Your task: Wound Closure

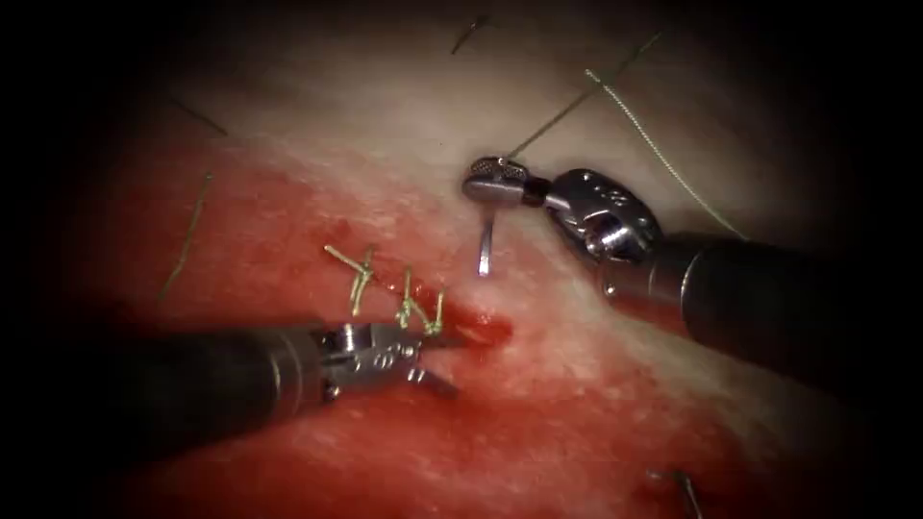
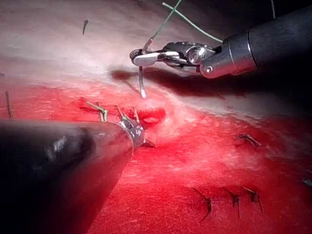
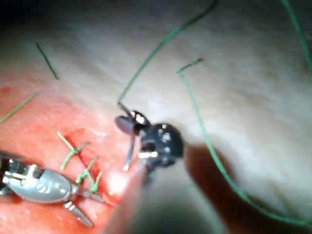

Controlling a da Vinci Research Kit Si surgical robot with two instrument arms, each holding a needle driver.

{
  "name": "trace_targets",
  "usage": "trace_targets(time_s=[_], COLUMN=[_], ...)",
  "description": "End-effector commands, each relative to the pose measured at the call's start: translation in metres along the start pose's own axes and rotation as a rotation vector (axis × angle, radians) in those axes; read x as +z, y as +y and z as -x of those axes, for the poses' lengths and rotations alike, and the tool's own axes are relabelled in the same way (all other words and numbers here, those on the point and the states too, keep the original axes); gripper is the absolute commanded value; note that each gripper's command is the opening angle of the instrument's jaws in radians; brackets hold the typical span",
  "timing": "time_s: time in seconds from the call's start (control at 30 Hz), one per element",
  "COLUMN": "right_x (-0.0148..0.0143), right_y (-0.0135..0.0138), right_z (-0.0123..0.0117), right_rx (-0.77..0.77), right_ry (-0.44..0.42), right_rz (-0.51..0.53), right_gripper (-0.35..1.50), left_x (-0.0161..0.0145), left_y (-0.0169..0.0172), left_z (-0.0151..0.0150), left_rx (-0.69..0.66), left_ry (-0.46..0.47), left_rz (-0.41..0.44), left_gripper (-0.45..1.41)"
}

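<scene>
Two knotted stitches [image 1: 385,288] beside open left claw [image 1: 444,360].

Left end effector [image 1: 437,360] gapes; right end effector [image 1: 481,183] is clamped.

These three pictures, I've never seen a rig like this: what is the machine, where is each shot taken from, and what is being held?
It is a surgical practice robot with two thin arms, each ending in two small jaws. One picture looks down from an endoscope; the other two come from cameras near each wrist. Beneath lies pork tissue with red fluid, a cut and tied stitches left of its open end. The right tool holds the curved needle near its thread end, tip hanging down, above the tissue and not in it. Thread trails away behind it. The left tool, jaws open, holds nothing, beside the cut.
</scene>
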Motion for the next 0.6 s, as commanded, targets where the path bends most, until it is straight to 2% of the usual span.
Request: trace_targets(time_s=[0.03, 0.2, 0.6], right_x=[0.0012, 0.0016, 0.0022], right_y=[0.0002, 0.0001, -0.0006], right_z=[0.0004, 0.0012, 0.0020], right_rx=[0.010, 0.034, 0.206], right_ry=[-0.010, -0.036, -0.085], right_rz=[-0.008, -0.030, -0.069], right_gripper=[-0.35, -0.35, -0.35], left_x=[0.0009, 0.0009, 0.0009], left_y=[-0.0001, -0.0001, -0.0001], left_z=[0.0001, 0.0001, 0.0001], left_rx=[0.000, 0.000, 0.000], left_ry=[0.001, 0.001, 0.001], left_rz=[0.001, 0.001, 0.001], left_gripper=[0.17, 0.17, 0.17])
